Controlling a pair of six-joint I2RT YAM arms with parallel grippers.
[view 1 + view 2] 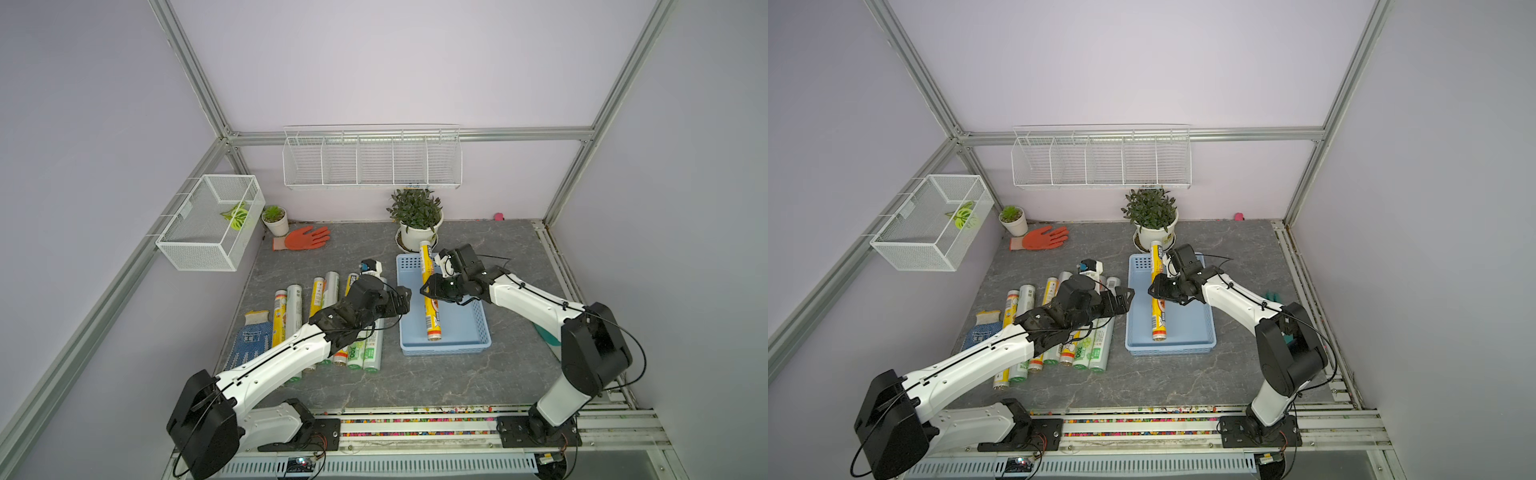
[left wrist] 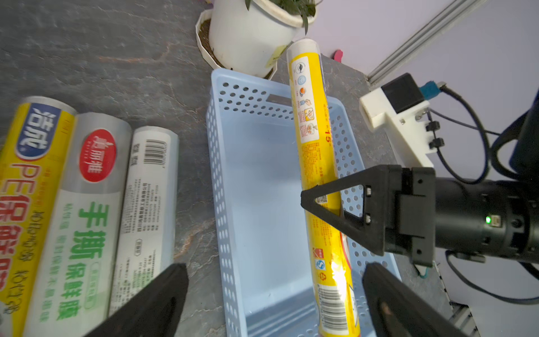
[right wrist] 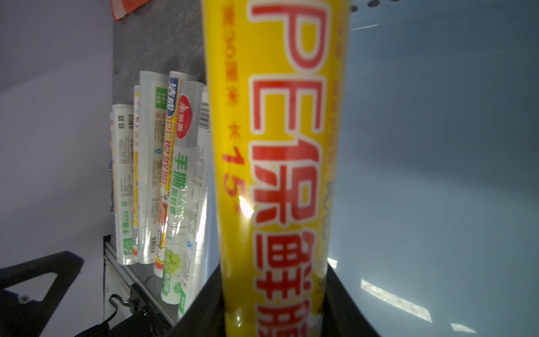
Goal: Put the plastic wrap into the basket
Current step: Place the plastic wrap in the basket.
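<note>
Left wrist view: right end effector [image 2: 320, 204] clamps the yellow roll [image 2: 312, 116] mid-length, slanting into the basket [image 2: 221, 175]; left end effector [image 2: 275, 268] spread empty.

The left arm [image 1: 282, 357] and right arm [image 1: 528, 301] are smooth white tubes joined by chunky black parts. A thin black cable [image 2: 485, 137] loops along each. The jaws are black triangles with holes. The right wrist has a white camera block [image 2: 396, 122], a blue plug [image 2: 430, 87] and a tiny green light [image 2: 487, 219].
</note>
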